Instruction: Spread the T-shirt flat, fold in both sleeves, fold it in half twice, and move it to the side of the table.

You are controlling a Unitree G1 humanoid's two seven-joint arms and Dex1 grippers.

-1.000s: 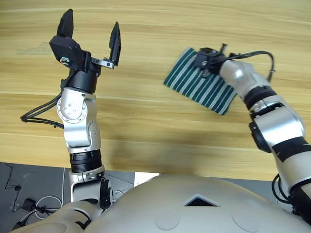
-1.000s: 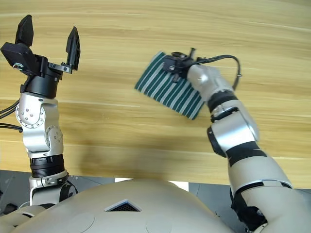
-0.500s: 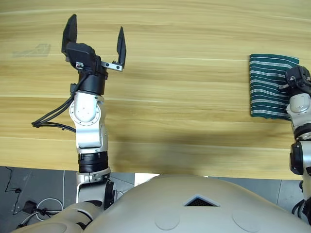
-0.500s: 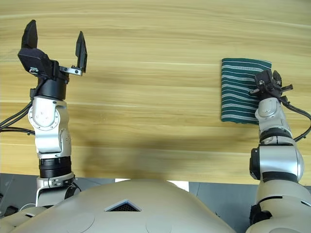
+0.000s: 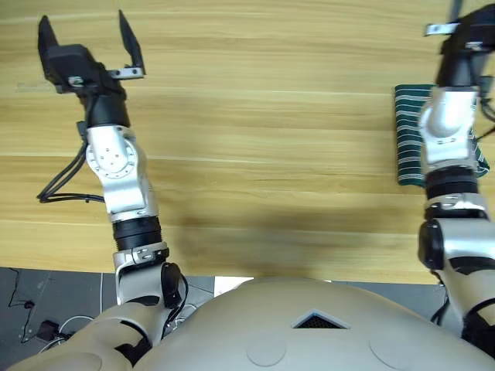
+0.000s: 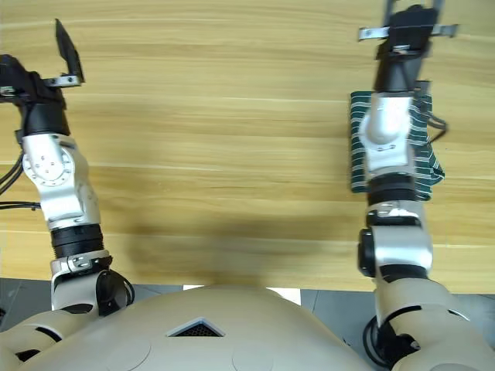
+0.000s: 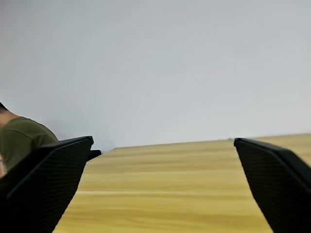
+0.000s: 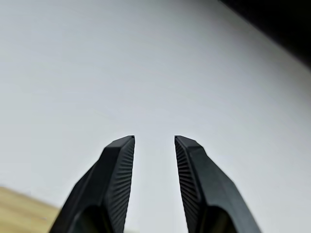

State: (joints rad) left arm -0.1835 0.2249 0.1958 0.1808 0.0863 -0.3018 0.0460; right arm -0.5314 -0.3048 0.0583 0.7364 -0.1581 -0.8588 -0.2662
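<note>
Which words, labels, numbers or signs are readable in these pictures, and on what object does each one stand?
No text can be read here.
The folded T-shirt: only green and white stripes, no print visible.
The table: a faint pale mark beside the left gripper, too faint to read or to tell whether it is lettering.

Saw only striped margins of the folded T-shirt [image 5: 407, 139] on either side of the right forearm covering its middle. Found the fingertips of the right gripper [image 8: 154, 143] cut off by the top edge in both eye views. Found one finger of the left gripper [image 5: 83, 23] cut off by the left edge in the right eye view, and both finger bases cut off at the frame edge in the left wrist view.
</note>
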